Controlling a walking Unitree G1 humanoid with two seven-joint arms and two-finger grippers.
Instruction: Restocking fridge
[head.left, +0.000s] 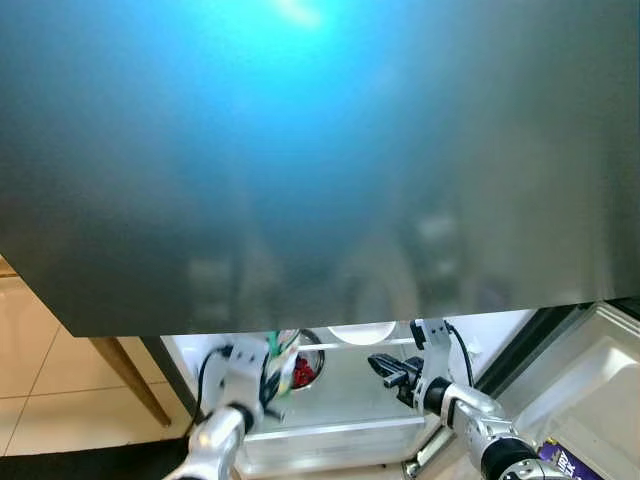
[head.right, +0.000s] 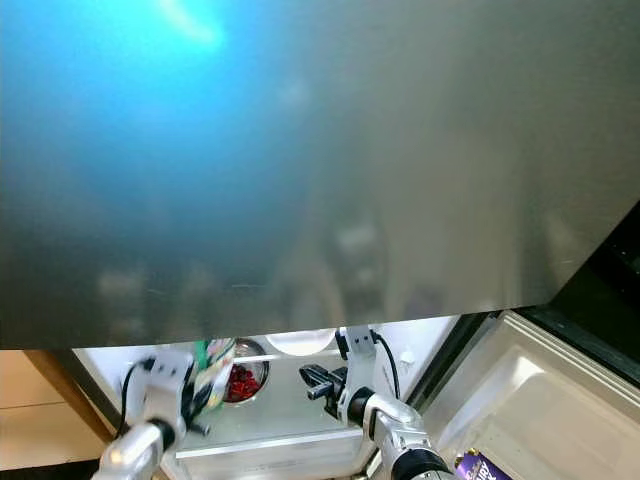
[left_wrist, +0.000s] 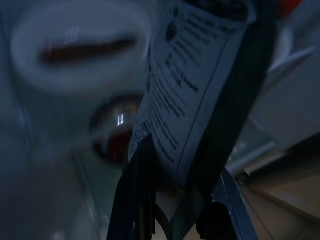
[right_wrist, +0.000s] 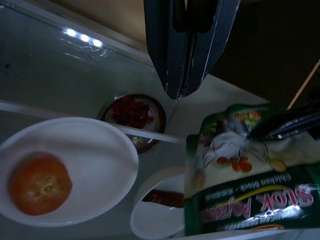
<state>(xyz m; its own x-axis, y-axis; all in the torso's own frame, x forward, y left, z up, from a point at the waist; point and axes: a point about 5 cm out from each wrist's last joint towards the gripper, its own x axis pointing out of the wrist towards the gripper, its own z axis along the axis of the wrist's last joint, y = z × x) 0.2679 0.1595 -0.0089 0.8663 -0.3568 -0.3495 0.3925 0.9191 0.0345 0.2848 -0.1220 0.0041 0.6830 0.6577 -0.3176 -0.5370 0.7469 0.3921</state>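
L gripper (right_wrist: 280, 127): fingers clamped on green stock pouch (right_wrist: 250, 175), long axis along the fingers, held inside fridge over glass shelf (right_wrist: 45, 65). R gripper (right_wrist: 185, 92): fingers pressed together, empty, beside pouch. Shelf also: metal bowl w/ red bits (right_wrist: 132, 117), white plate w/ orange (right_wrist: 37, 185).

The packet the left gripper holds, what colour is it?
Mostly green, with white and a food picture; the packet in the left gripper shows best in the right wrist view.
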